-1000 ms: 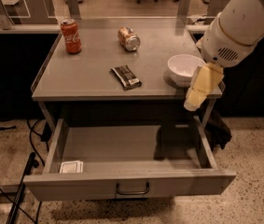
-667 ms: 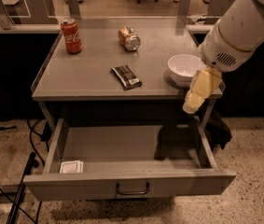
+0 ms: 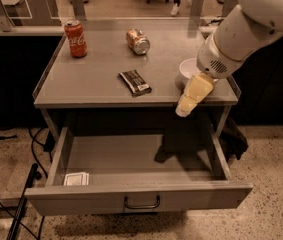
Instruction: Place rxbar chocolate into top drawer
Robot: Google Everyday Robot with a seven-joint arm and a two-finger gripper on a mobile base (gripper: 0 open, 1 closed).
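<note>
The rxbar chocolate [image 3: 135, 82], a dark flat bar with a pale label patch at its near end, lies on the grey table top [image 3: 91, 79] near the middle front. The top drawer [image 3: 136, 200] stands pulled open below, with a dark wire handle [image 3: 141, 203] on its front panel. My gripper [image 3: 188, 101], with pale yellow fingers pointing down and left, hangs at the table's front right edge, to the right of the bar and above the drawer's right side. It holds nothing that I can see.
A red cola can [image 3: 75, 38] stands at the back left of the table. A tipped orange can [image 3: 138, 41] lies at the back middle. A white bowl [image 3: 187, 70] sits behind my arm. A small white card [image 3: 76, 178] lies in the drawer's front left corner. Cables run on the floor at left.
My gripper has shifted slightly left and down along the table's front right edge. The bar, cans and drawer have not moved.
</note>
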